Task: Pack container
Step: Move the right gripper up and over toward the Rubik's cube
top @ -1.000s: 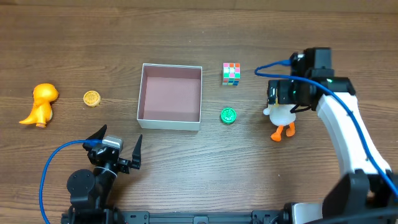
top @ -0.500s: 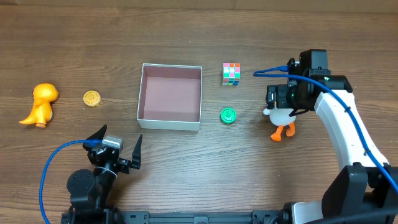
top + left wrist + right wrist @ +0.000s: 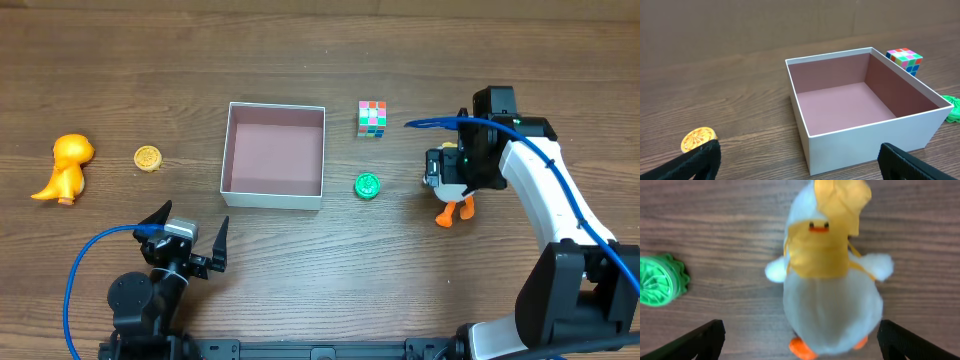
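Overhead, the right gripper (image 3: 447, 172) hangs directly above a white plush duck (image 3: 455, 208) whose orange feet stick out from under it. In the right wrist view the jaws stand wide apart with the duck (image 3: 832, 295) lying between them on the wooden table (image 3: 715, 215). A clear gap shows on the left side of the duck, so nothing is gripped. A green ridged disc (image 3: 660, 280) sits outside the finger at the left edge of that view, apart from the duck.

The left gripper (image 3: 192, 222) is also spread fully open and holds nothing. The container (image 3: 875, 135) stands just ahead of its jaws, sitting more toward the right finger than the left, with its dusty pink floor in plain sight. A gold coin (image 3: 698, 140) lies just in front of the left finger's tip. A colourful puzzle cube (image 3: 904, 58) sits past the container's far right corner.

Overhead, the container (image 3: 270, 200) lies between the two grippers. An orange dinosaur figure (image 3: 66, 167) stands well off beyond the left jaws.
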`<state>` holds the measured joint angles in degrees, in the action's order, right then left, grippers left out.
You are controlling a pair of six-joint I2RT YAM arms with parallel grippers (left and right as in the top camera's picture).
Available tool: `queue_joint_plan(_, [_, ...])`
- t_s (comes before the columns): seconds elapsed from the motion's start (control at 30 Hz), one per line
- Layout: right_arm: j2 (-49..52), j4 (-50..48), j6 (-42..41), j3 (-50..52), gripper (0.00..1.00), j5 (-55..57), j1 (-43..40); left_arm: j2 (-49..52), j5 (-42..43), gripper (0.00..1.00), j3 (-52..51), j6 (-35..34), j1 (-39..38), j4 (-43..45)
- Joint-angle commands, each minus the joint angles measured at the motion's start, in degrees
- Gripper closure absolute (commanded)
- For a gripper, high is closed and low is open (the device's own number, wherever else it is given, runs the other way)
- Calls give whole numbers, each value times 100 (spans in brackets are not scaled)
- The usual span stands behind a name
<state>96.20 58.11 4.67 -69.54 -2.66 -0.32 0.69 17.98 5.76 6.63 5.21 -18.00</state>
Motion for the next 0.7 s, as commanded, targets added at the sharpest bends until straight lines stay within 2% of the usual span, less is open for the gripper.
queue_joint_plan(0.0, [15,-162,-39,-114,0,-361,26,-44,2,0,-26,109,-35,28])
queue_joint_plan(0.27, [15,-743,-42,-151,0,-1480,26,-44,2,0,-26,109,-35,28])
queue_joint_plan(0.37, [15,-1163,-535,-278,0,-1969,59,-44,2,0,-26,109,-35,28])
queue_joint_plan(0.43, [15,-1373,-881,-389,0,-1978,146,-44,2,0,-26,109,-35,28])
queue_joint_plan(0.57, [26,-1432,-955,-765,0,-1816,531,-44,2,0,-26,109,-35,28])
queue_joint_plan(0.67, [109,-1217,-1093,-1106,0,-1045,951,-44,2,0,-26,109,-35,28])
